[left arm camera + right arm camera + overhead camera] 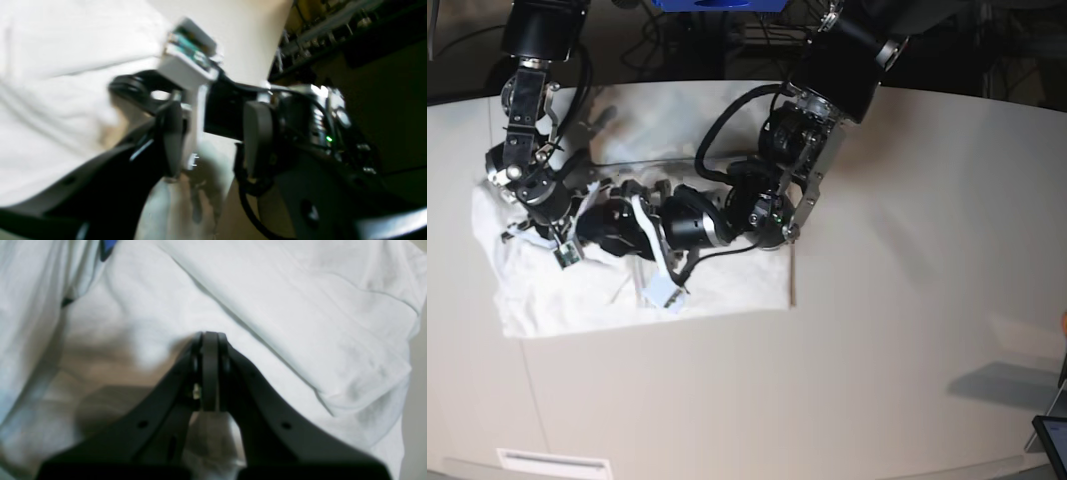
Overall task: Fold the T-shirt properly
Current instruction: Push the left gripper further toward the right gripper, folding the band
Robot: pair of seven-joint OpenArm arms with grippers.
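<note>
T-shirt (727, 285) flat on table (907, 300), left | right gripper (210, 340) fully closed, hovering above cloth | left gripper (213, 133) jaws parted, holding nothing visible, apparently released

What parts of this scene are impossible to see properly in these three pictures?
- The T-shirt: in the base view both arms cover its middle, so its folds there are hidden.
- Its print: only a blue scrap shows, cut off by the right wrist view's top edge.
- Left gripper: the left wrist view is motion-blurred.
- Right gripper: shut, but whether cloth is pinched is unclear.
</note>
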